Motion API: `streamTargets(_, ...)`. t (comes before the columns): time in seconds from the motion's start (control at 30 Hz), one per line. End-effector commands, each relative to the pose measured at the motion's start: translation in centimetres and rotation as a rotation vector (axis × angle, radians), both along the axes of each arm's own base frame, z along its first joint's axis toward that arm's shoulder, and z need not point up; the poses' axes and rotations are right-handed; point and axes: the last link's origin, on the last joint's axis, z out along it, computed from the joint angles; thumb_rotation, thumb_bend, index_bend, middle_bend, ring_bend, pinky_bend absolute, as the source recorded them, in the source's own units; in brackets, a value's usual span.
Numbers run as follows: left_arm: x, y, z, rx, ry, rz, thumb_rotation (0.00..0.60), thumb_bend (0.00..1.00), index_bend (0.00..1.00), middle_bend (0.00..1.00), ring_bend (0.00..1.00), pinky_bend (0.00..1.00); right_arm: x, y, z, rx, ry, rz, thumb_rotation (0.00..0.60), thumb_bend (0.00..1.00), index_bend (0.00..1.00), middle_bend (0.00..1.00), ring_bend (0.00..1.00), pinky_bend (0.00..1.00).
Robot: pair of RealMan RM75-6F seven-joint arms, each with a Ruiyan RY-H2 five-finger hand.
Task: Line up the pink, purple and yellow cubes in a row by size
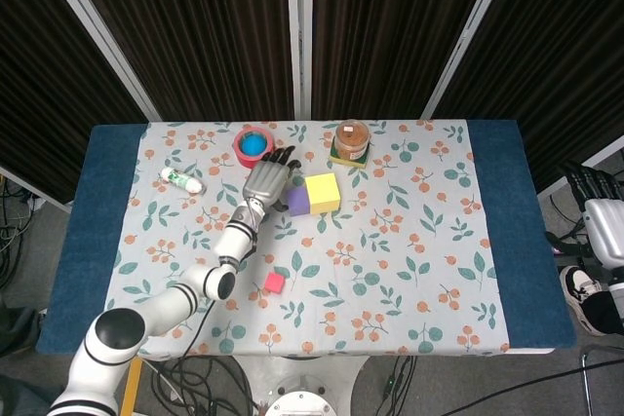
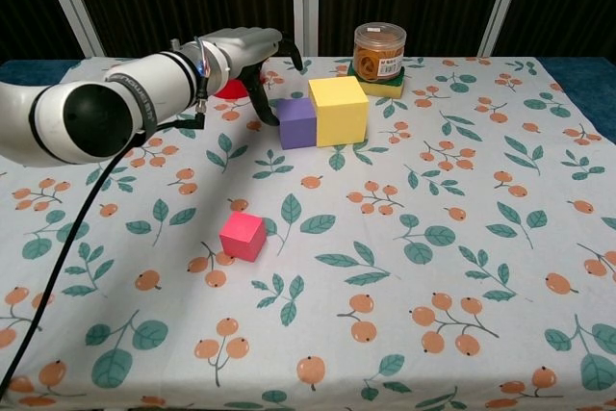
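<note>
The purple cube [image 1: 297, 202] [image 2: 296, 123] and the larger yellow cube [image 1: 323, 194] [image 2: 338, 110] stand side by side, touching, at the back middle of the table. The small pink cube [image 1: 274, 283] [image 2: 242, 236] lies alone nearer the front, left of centre. My left hand [image 1: 268, 180] [image 2: 248, 48] is at the purple cube's left side, its dark fingers spread and reaching down beside the cube; it holds nothing. My right hand [image 1: 604, 226] hangs off the table at the far right edge of the head view, fingers pointing up, holding nothing.
A red tape roll with a blue centre [image 1: 253, 145] sits just behind my left hand. A jar of rubber bands [image 1: 352, 136] [image 2: 378, 49] stands on a yellow-green pad behind the yellow cube. A white tube [image 1: 181, 180] lies at the left.
</note>
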Motion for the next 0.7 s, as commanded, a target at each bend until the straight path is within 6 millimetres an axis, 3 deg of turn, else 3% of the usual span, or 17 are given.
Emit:
streamTargets(0.03,-0.6,-0.2,0.8,0.018,-0.022,-0.002,0.6,0.13,0.27,0.12,0.08,0.17,-0.1,0.0,-0.1,0.003,-0.003,-0.001,0.6,0.12,0.0,0.02,0.0,0.03)
streamTargets(0.2,-1.9,-1.5,3.4,0.026,-0.056,-0.057,0.6,0.12,0.27,0.12,0.08,0.17,-0.1,-0.1,-0.3,0.008,-0.009,0.008,0.6,0.12,0.0,0.02,0.0,0.03)
streamTargets(0.43,-3.7,-6.8,7.9,-0.004,-0.076,-0.231,0.6,0.13,0.29,0.12,0.08,0.17,0.1,-0.1,-0.7,0.015,-0.021,0.024,0.6,0.12,0.0,0.02,0.0,0.03)
streamTargets(0.7,-4.6,-12.7,8.8,-0.126,-0.043,-0.378,0.6,0.14,0.36,0.12,0.08,0.17,0.5,0.1,-1.2,0.026,-0.029,0.039,0.6,0.12,0.0,0.02,0.0,0.03)
